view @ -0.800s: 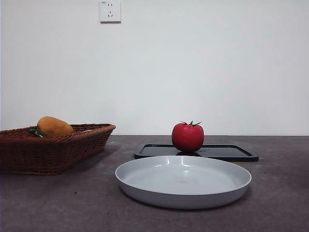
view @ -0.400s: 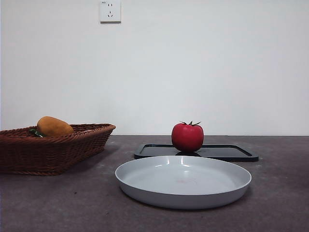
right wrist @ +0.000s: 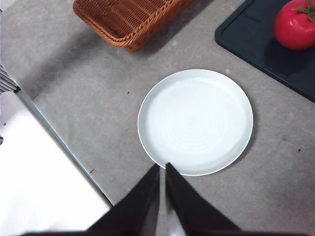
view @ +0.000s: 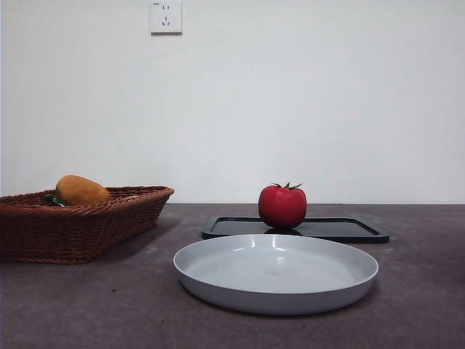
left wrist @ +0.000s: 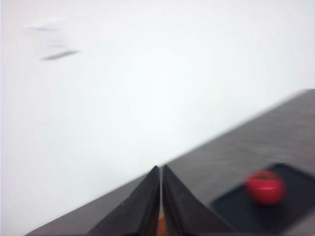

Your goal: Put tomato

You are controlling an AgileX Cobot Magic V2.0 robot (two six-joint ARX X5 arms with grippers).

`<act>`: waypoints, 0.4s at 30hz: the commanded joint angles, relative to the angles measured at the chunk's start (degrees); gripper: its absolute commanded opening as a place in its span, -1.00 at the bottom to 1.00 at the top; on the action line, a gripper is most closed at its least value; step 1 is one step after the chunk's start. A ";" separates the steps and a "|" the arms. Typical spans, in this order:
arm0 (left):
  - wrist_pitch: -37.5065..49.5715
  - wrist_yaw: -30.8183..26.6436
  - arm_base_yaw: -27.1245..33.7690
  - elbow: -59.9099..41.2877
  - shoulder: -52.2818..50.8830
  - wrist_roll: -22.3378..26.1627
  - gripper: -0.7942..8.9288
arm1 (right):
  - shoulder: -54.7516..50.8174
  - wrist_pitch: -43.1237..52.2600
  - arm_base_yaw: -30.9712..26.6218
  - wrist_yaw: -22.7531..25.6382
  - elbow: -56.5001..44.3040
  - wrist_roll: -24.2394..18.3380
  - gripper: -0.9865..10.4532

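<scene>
Both tools are closed and empty: the right tool [right wrist: 162,169] hangs high above the white plate [right wrist: 195,121], the left tool [left wrist: 161,172] is raised too. The tomato [view: 282,206] sits untouched on the black tray [view: 341,230], beyond the plate, seemingly nearer the right arm.

Glossy tomato [view: 282,206]; woven wicker basket [view: 87,222]; smooth plate [view: 276,273].

Front view low across table, right wrist high overhead, both sharing plate [view: 276,273], left wrist blurred.
</scene>
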 commanded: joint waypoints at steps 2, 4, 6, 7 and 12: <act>2.60 -8.39 1.20 -9.55 -6.95 -0.35 -0.82 | 0.33 0.55 0.33 -0.02 0.31 0.59 -0.81; 2.93 -11.87 1.55 -13.75 -10.12 -1.42 -0.82 | 0.33 0.55 0.33 -0.04 0.31 0.59 -0.81; 2.93 -14.25 1.88 -17.68 -12.98 -2.51 -0.82 | 0.33 0.55 0.33 -0.04 0.31 0.59 -0.81; 2.91 -14.71 2.05 -19.30 -14.14 -2.91 -0.82 | 0.33 0.55 0.33 -0.04 0.31 0.59 -0.81; 2.97 -15.10 2.64 -28.11 -19.80 -5.92 -0.82 | 0.33 0.55 0.33 -0.02 0.31 0.59 -0.81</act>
